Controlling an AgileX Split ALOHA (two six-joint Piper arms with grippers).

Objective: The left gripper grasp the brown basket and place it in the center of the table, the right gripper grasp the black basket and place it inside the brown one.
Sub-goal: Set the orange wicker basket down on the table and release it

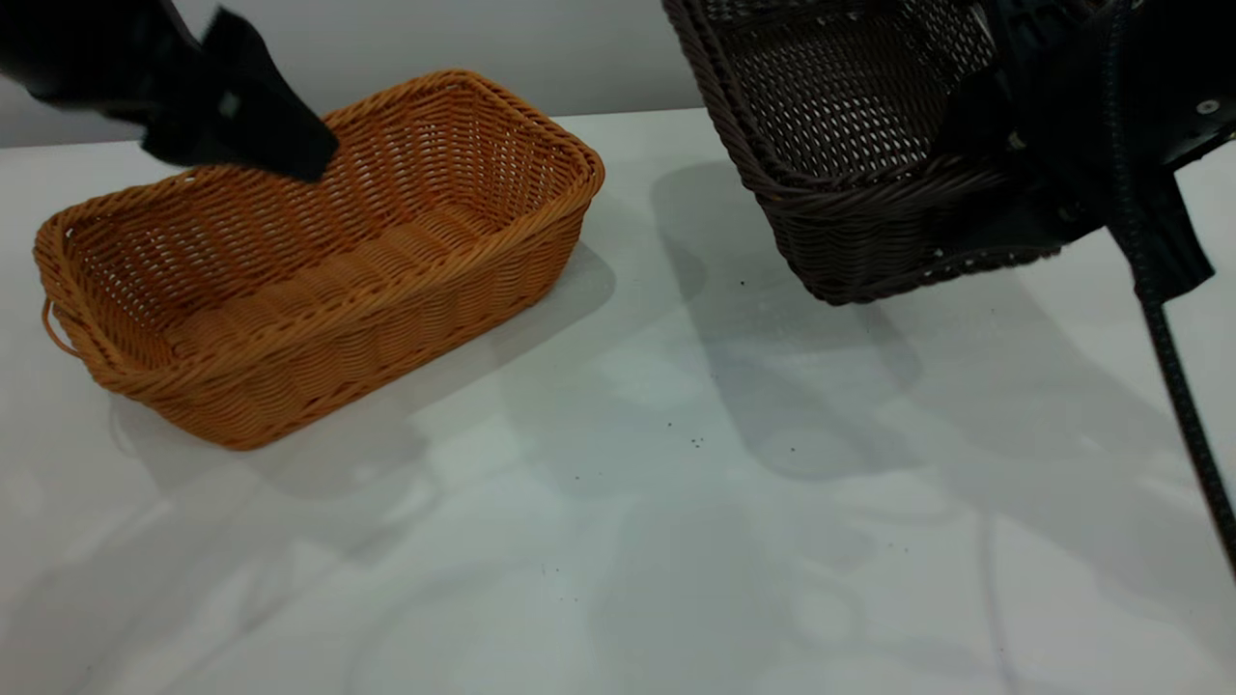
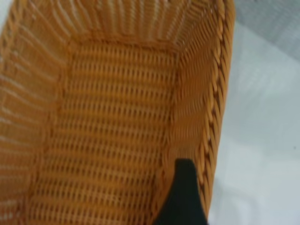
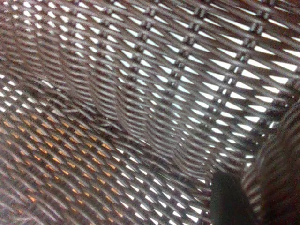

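The brown basket (image 1: 319, 270) stands on the white table (image 1: 676, 483) at the left, long side slanting back to the right. My left gripper (image 1: 304, 159) is above it. In the left wrist view one finger (image 2: 185, 201) hovers above the basket; the other finger is hidden. My right gripper (image 1: 975, 193) is shut on the near wall of the black basket (image 1: 850, 125) and holds it tilted in the air at the upper right, opening toward the camera. The right wrist view shows the black weave (image 3: 140, 93) with one finger (image 3: 227, 201) against it.
The right arm's braided cable (image 1: 1178, 386) hangs down at the right edge. A grey wall runs behind the table. Bare tabletop lies between the two baskets and across the whole front.
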